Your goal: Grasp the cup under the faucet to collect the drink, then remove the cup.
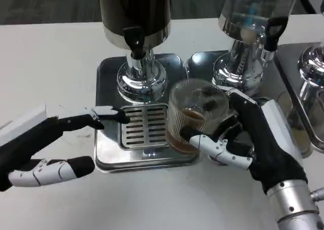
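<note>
My right hand (253,144) grips a clear ribbed cup (195,116) holding a little brown drink. The cup hangs over the right front corner of the steel drip tray (109,149), to the right of and in front of the dark dispenser's black faucet (134,40). My left hand (50,144) hovers low at the tray's left edge, holding nothing, fingers apart. One fingertip (119,115) reaches the left side of the slotted grate (144,126).
A second dispenser with a clear tank (253,17) stands on its own tray at the back right. A chrome stand (311,68) is at the far right edge. Bare white table (55,63) lies left and front.
</note>
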Available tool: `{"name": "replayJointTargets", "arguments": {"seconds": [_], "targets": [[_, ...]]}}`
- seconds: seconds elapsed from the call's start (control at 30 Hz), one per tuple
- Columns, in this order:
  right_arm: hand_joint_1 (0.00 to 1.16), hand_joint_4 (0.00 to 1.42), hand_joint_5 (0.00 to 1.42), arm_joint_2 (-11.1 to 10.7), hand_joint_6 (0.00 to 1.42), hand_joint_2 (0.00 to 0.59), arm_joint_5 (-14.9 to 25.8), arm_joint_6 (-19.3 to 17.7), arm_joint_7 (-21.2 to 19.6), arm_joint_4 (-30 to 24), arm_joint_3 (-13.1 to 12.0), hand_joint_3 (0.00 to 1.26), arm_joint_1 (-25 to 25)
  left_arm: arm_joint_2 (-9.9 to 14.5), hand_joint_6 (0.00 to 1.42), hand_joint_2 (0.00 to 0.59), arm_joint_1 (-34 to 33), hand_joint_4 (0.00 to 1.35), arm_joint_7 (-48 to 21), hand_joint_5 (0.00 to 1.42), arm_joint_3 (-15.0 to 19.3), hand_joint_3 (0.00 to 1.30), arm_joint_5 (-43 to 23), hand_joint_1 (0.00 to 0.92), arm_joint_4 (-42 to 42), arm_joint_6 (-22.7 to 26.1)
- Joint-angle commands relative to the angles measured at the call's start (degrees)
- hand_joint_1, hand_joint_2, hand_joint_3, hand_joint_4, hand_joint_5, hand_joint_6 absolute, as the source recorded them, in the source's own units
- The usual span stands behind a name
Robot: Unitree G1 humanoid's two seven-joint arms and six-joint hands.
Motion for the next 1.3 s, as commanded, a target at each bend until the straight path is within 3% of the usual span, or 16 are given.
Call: {"name": "replayJointTargets", "arguments": {"seconds": [0.03,0.27,0.47,1.3], "targets": [[0.67,0.61,0.74,-0.4,0.84,0.268,0.4,-0.1,0.6,-4.1,-0.8,0.44,1.7,1.8,0.25,0.142,2.6,0.07,2.6,0.10,1.9,0.21,2.5,0.000,-1.7,-3.7],[0.67,0.61,0.74,-1.0,0.84,0.268,0.5,0.4,2.0,-7.1,-1.0,0.44,4.2,4.2,0.17,0.127,5.8,0.00,5.8,0.00,3.9,0.09,5.9,0.000,-2.3,-8.6],[0.67,0.61,0.74,-1.3,0.84,0.268,0.6,0.3,2.9,-8.9,-1.4,0.45,5.6,5.5,0.16,0.125,8.1,0.00,7.4,0.00,4.1,0.08,5.8,0.000,-3.3,-10.1],[0.67,0.61,0.75,-1.4,0.86,0.268,0.8,-0.4,3.9,-11.1,-2.4,0.45,7.5,6.4,0.07,0.101,14.2,0.00,12.2,0.00,5.8,0.02,9.3,0.000,-6.9,-12.4]]}}
